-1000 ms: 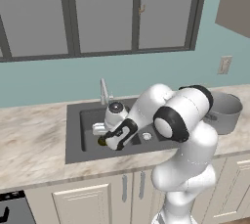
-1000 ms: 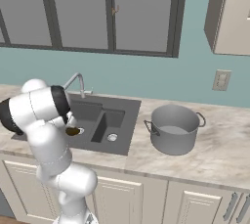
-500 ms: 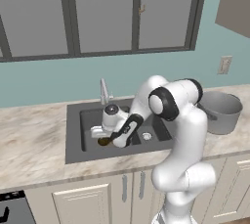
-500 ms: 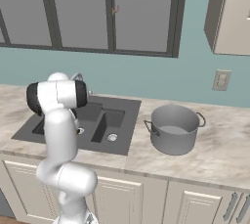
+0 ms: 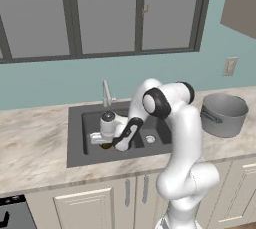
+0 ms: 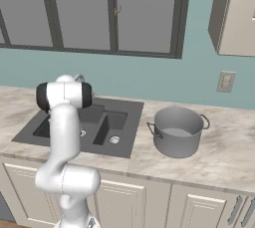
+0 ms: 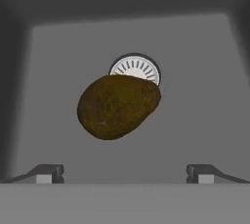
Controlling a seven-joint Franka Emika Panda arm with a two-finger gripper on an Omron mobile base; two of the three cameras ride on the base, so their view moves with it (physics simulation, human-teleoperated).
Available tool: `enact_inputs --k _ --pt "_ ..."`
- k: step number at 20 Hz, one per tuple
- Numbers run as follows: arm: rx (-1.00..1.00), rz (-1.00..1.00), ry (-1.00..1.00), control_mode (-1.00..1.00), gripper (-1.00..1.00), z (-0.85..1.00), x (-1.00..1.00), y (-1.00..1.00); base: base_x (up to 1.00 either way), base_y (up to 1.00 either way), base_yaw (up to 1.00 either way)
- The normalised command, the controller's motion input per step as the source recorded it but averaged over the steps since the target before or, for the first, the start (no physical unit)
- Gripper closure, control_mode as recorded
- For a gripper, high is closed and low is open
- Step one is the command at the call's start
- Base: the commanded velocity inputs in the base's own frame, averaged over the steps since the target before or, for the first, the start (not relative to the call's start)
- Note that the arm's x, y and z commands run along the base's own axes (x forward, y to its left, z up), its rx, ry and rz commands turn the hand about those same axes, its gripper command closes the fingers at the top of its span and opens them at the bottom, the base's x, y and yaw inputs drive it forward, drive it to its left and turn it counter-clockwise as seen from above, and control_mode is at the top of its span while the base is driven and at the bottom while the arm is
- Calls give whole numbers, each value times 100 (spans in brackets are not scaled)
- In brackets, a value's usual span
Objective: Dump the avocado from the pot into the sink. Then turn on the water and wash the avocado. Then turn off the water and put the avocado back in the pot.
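End effector (image 7: 125,173) hangs low in the sink's (image 5: 75,138) large basin, jaws spread wide w/ nothing between them. Just beyond the fingertips (image 7: 49,173) the avocado (image 7: 117,105) lies on the basin floor, overlapping the near edge of the round silver drain (image 7: 139,67). In the left base view the avocado (image 5: 106,146) peeks out under the hand. Pot (image 6: 177,131) stands upright on the countertop (image 6: 219,157), right of the sink, well apart. Faucet (image 5: 106,93) rises at the sink's far rim.

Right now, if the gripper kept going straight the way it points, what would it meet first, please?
Most likely the avocado, lying partly over the drain between the open fingers; depth is hard to judge.
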Motion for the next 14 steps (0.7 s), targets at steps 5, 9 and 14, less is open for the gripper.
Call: enact_inputs --k 5,9,14 --pt "-3 0 3 -100 -100 -12 48 0 0 0 0" --pt "-1 0 5 -100 -100 -16 47 2 0 0 0" --pt "-1 0 7 -100 -100 -19 41 6 0 0 0"
